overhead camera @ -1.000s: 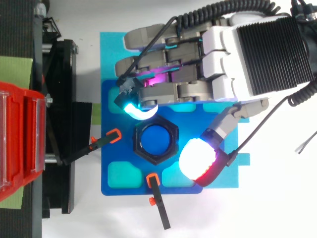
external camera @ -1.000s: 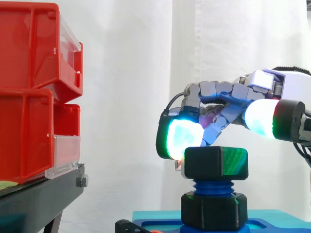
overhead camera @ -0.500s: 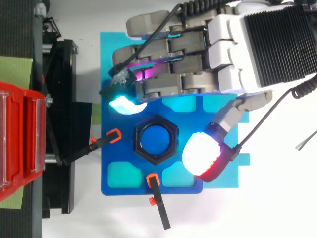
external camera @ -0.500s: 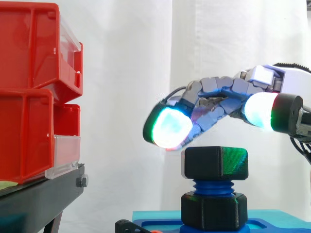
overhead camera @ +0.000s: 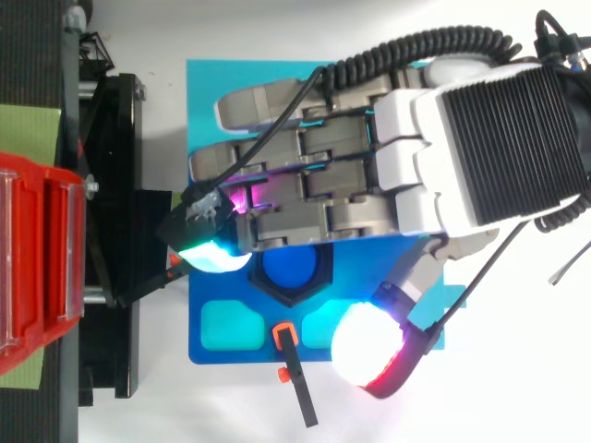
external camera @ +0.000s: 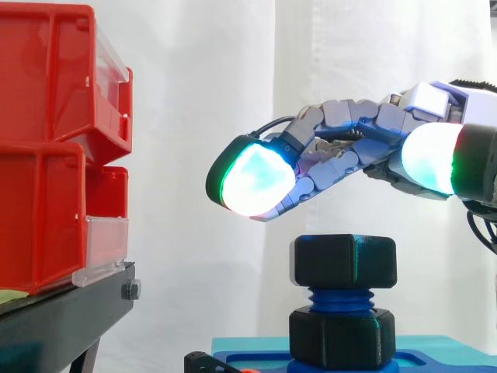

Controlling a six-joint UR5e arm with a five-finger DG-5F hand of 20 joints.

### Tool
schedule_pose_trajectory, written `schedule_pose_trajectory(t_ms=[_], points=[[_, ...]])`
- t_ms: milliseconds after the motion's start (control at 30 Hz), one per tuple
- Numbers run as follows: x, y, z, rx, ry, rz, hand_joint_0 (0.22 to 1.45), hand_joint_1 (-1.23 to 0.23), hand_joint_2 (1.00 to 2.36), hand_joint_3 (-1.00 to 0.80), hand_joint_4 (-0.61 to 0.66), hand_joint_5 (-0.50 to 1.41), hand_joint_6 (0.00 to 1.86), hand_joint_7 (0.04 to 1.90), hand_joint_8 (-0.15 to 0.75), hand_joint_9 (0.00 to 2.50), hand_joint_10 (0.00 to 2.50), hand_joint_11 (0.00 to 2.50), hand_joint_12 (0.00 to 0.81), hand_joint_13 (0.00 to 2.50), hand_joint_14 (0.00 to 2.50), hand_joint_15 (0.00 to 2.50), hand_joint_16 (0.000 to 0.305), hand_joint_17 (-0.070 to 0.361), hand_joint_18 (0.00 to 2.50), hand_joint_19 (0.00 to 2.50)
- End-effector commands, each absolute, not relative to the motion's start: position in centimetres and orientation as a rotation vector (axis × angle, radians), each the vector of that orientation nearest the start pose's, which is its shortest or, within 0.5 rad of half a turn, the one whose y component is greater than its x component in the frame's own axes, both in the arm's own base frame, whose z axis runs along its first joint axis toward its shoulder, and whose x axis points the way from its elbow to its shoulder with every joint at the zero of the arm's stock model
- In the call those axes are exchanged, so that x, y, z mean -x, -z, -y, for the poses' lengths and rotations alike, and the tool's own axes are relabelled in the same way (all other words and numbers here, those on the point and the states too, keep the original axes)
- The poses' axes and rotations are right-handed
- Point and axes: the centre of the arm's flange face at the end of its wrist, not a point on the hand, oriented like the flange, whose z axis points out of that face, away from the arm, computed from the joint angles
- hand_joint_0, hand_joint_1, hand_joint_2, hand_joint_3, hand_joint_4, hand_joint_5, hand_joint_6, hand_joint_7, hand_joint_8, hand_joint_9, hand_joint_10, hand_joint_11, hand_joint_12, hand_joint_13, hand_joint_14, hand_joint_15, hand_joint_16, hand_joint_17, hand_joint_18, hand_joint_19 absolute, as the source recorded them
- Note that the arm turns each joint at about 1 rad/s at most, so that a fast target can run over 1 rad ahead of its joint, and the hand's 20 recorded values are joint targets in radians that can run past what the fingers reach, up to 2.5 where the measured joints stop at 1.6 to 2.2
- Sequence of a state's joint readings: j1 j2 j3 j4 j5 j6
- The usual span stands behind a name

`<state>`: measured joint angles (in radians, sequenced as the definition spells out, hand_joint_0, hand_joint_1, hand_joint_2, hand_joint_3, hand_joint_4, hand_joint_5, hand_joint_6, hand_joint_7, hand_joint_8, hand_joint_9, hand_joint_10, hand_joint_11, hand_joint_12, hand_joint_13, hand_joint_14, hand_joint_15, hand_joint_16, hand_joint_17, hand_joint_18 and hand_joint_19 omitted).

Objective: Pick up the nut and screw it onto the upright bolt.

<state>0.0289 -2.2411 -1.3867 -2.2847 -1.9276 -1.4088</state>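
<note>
A white curtain (external camera: 202, 233) hangs behind the work, and red bins (external camera: 46, 155) sit on a black stand (external camera: 62, 318) at the left. A blue plate (overhead camera: 222, 355) carries the upright blue bolt (external camera: 340, 298) near its middle. The black nut (external camera: 343, 260) sits on the top end of this bolt, with some bare thread under it, and a second black hexagonal piece (external camera: 342, 336) sits at the foot of the bolt on the plate.

The hand (overhead camera: 480, 138) hovers above the nut and does not touch it – a clear gap shows in the side view. Its fingers are loosely bent downward and hold nothing. They reach over the bolt toward the left edge of the plate, where one fingertip (external camera: 252, 180) glows green and cyan. The thumb pad (overhead camera: 365, 351) glows white near the plate's lower edge in the top view – apart from the nut. Two black clamps with orange tips (overhead camera: 294, 369) grip the plate's left and lower edges.
</note>
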Motion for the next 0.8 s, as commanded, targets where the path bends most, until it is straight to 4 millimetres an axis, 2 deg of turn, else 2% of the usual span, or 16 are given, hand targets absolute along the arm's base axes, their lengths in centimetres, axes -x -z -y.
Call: schedule_pose_trajectory(t_ms=[0,500,533,567,600,633,667,700,767], points=[[-73.8,-25.3,6.9,0.23,-0.384,-1.211,0.46,-0.17,1.0,-0.5,0.18,-0.1,0.5,0.66,0.189,0.69,0.0,0.0,0.218,0.48,0.0,0.0,0.028,0.062,0.16,0.0],[-73.7,-24.9,6.6,0.224,-0.385,-1.232,0.47,-0.17,1.0,-0.5,0.18,-0.09,0.5,0.71,0.197,0.71,0.0,0.0,0.227,0.5,0.0,0.0,0.028,0.063,0.17,0.0],[-73.9,-23.5,6.6,0.22,-0.389,-1.253,0.47,-0.17,1.0,-0.5,0.18,-0.09,0.5,0.72,0.199,0.71,0.0,0.0,0.228,0.5,0.0,0.0,0.028,0.063,0.18,0.0],[-73.9,-23.5,6.6,0.22,-0.389,-1.253,0.47,-0.17,1.0,-0.5,0.18,-0.09,0.5,0.73,0.198,0.71,0.0,0.0,0.228,0.51,0.0,0.0,0.028,0.064,0.18,0.0],[-74.1,-22.3,6.6,0.217,-0.393,-1.264,0.47,-0.17,1.0,-0.5,0.19,-0.09,0.5,0.73,0.198,0.71,0.0,0.0,0.228,0.51,0.0,0.0,0.028,0.064,0.19,0.0],[-74.1,-22.3,7.0,0.212,-0.391,-1.262,0.47,-0.17,1.0,-0.5,0.19,-0.09,0.5,0.73,0.2,0.72,0.0,0.0,0.231,0.51,0.0,0.0,0.029,0.064,0.19,0.0],[-74.4,-20.8,7.2,0.204,-0.396,-1.274,0.47,-0.17,1.0,-0.5,0.18,-0.09,0.5,0.74,0.199,0.72,0.0,0.0,0.23,0.51,0.0,0.0,0.029,0.065,0.2,0.0],[-74.7,-20.5,7.2,0.201,-0.402,-1.266,0.47,-0.17,1.0,-0.5,0.18,-0.09,0.5,0.74,0.198,0.72,0.0,0.0,0.229,0.51,0.0,0.0,0.029,0.065,0.2,0.0],[-75.5,-21.6,7.0,0.198,-0.415,-1.245,0.47,-0.17,1.0,-0.5,0.18,-0.09,0.5,0.74,0.2,0.72,0.0,0.0,0.23,0.52,0.0,0.0,0.029,0.065,0.2,0.0]])
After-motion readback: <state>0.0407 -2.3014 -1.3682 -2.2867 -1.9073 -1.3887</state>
